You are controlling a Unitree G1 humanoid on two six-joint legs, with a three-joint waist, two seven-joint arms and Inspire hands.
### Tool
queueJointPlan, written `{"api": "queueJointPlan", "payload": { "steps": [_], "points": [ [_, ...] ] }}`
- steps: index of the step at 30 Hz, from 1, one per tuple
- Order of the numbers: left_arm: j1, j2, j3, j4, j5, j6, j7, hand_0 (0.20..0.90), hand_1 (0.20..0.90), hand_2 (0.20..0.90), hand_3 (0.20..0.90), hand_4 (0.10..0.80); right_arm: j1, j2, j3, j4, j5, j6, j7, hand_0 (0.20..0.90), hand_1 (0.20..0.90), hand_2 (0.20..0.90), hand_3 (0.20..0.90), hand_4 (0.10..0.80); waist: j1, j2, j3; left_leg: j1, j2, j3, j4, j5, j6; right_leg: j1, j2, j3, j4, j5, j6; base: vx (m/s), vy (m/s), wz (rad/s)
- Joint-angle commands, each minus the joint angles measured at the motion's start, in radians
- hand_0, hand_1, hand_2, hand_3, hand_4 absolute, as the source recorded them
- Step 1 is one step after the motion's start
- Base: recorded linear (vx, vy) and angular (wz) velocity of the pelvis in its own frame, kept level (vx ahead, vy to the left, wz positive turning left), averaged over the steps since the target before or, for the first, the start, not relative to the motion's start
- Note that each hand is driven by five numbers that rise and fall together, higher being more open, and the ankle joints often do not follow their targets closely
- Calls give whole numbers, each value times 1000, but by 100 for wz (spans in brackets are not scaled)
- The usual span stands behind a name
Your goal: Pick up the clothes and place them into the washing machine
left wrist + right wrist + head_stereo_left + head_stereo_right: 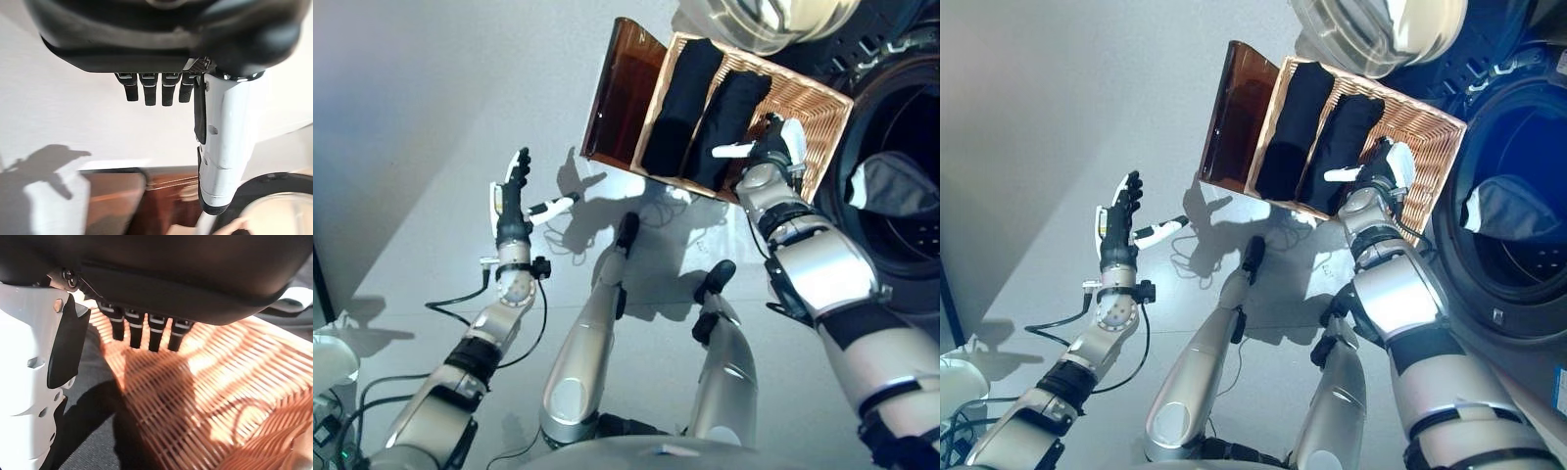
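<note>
Our right hand [771, 147] hangs with fingers straight and empty over the woven wicker basket [818, 108], just beside the two dark folded clothes [729, 122] lying in it — poised, we judge, to reach for one. One dark grey garment [893, 184] lies inside the front-loading washing machine's drum [915, 250]. Our left hand [514, 191], spread, idles above the floor. Only the right wrist view shows the bare weave under the fingers [154, 335] — nothing gripped.

Wicker basket [822, 108] on brown stand [622, 88] on grey floor [431, 98].
</note>
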Motion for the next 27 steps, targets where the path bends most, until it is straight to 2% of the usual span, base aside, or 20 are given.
{"api": "queueJointPlan", "payload": {
  "steps": [1,2,3,4,5,6,7,8,16,22,27],
  "points": [
    [-11,59,62,-164,72,-92,47,900,900,900,900,800,17,-84,22,-53,-37,-14,-44,900,900,900,900,800,18,36,-11,-147,-12,46,232,-203,-47,29,-61,13,-94,12,27,108,-19,4],
    [-10,60,69,-184,75,-98,46,900,900,900,900,800,21,-87,21,-51,-40,-13,-40,900,900,900,900,800,23,39,-11,-134,-12,40,234,-234,-53,37,-60,23,-85,-15,34,0,0,0],
    [-6,61,71,-193,75,-102,43,900,900,900,900,800,27,-90,15,-53,-38,-16,-40,900,900,900,900,800,24,44,-11,-152,-15,45,235,-206,-45,22,-65,14,-87,8,27,20,5,5],
    [-2,62,75,-204,76,-104,39,900,900,900,900,800,33,-93,11,-55,-36,-18,-39,900,900,900,900,800,26,46,-11,-153,-16,44,234,-207,-44,21,-66,13,-86,8,28,19,8,9],
    [-1,64,77,-216,81,-107,36,900,900,900,900,800,36,-94,11,-58,-36,-21,-38,900,900,900,900,800,29,45,-11,-141,-17,39,235,-235,-50,33,-63,22,-82,-17,36,18,9,11],
    [5,66,76,-224,85,-107,32,900,900,900,900,800,42,-94,7,-61,-34,-23,-39,900,900,900,900,800,30,48,-11,-158,-20,44,236,-208,-43,20,-68,12,-85,6,29,17,7,10],
    [10,64,76,-228,83,-108,28,900,900,900,900,800,47,-95,5,-63,-34,-25,-40,900,900,900,900,800,30,48,-11,-159,-21,44,236,-208,-43,20,-69,11,-85,6,30,16,3,11],
    [12,64,77,-227,86,-107,27,900,900,900,900,800,51,-93,0,-67,-33,-26,-40,900,900,900,900,800,31,46,-11,-145,-20,39,237,-235,-50,33,-66,19,-83,-17,37,111,-23,11],
    [31,69,72,-232,67,-117,4,900,900,900,900,800,33,-86,-5,-63,-28,-24,-41,900,900,900,900,800,49,43,-11,-145,-27,26,243,-242,-52,49,-71,9,-85,-24,39,26,-8,4],
    [29,77,59,-207,52,-111,-8,900,900,900,900,800,-7,-65,4,-68,-11,-28,-44,900,900,900,900,800,60,20,-11,-138,-31,17,236,-241,-54,74,-68,-8,-103,-23,42,16,-9,1],
    [30,87,59,-222,46,-111,-14,900,900,900,900,800,-24,-59,6,-67,-2,-29,-48,900,900,900,900,800,70,15,-11,-147,-33,7,233,-239,-56,83,-66,-21,-110,-25,42,10,-14,4]
  ]
}}
